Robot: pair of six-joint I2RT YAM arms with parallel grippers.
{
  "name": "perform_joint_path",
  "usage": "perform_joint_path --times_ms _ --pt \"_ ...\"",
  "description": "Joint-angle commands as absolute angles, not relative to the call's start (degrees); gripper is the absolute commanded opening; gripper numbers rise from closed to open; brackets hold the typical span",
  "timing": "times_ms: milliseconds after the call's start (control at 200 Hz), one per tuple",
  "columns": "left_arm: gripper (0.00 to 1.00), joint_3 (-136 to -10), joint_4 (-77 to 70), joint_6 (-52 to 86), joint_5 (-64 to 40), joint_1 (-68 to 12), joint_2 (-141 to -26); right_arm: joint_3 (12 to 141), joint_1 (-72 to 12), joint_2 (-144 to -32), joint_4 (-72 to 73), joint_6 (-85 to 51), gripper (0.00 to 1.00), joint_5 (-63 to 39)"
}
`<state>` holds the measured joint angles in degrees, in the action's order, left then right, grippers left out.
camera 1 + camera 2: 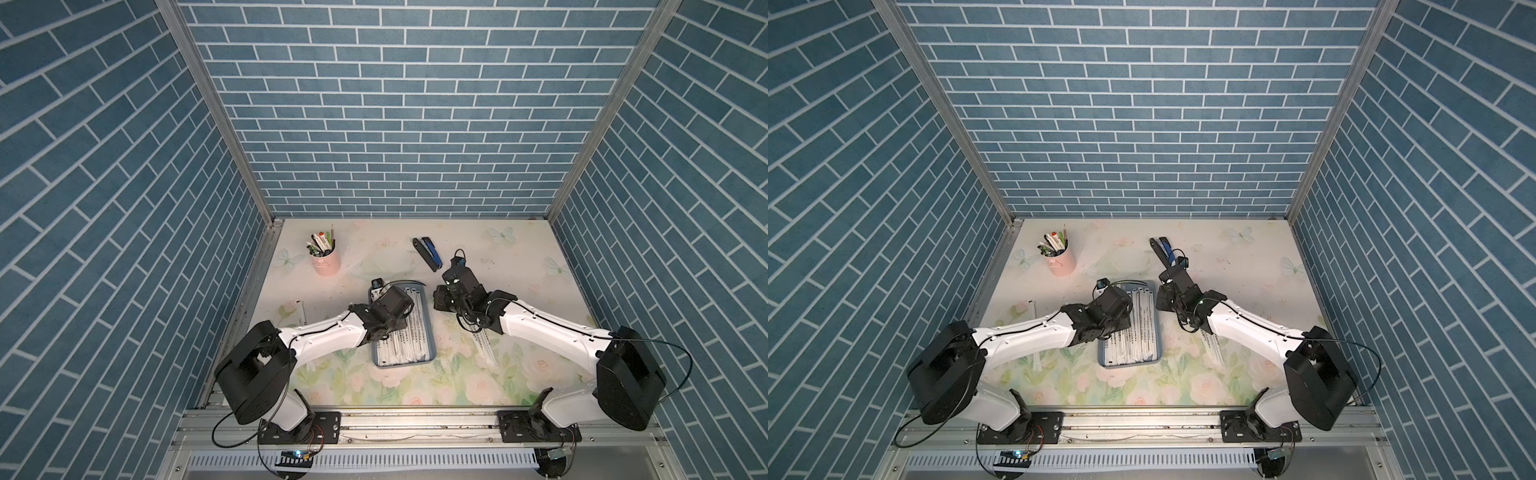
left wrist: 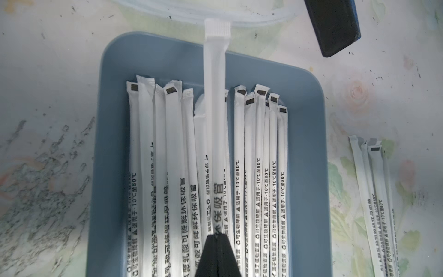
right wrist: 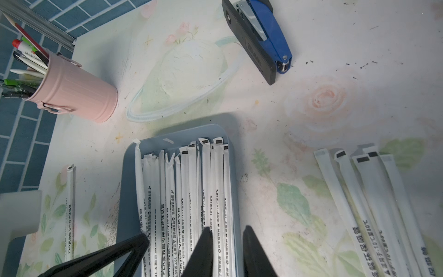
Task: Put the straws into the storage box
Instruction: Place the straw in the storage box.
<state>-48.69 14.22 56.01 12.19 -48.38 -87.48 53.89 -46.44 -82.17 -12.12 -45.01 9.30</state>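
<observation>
Floral table (image 1: pixel 415 382) shows you mid-placing: left gripper (image 2: pixel 217 237) clamped on a straw (image 2: pixel 214 96) over the central box (image 2: pixel 306 167), right gripper (image 3: pixel 227 230) apart and empty; next, draw its overhanging tip inside, release, then fetch loose straws (image 3: pixel 374 203) toward the right edge.

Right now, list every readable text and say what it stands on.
"适用于-10°C至80°C": wrappers of the straws in the storage box.
"可生物降解": same wrappers.
"可降解环保吸管": same wrappers.
Embossing on the stapler: too blurred to read.
Print on the pens: too small.
</observation>
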Motion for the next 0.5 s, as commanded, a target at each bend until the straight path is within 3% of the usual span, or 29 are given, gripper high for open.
perform_joint_path --times_ms 0,495 --pt "0.0 -47.8 13.1 56.3 12.8 -48.9 -89.6 52.9 -46.4 -81.3 -13.5 -45.5 0.24 10.1" --pt "0.0 -48.7 13.8 54.6 11.9 -49.2 -94.1 53.0 -46.4 -81.7 -13.7 -45.4 0.24 10.0"
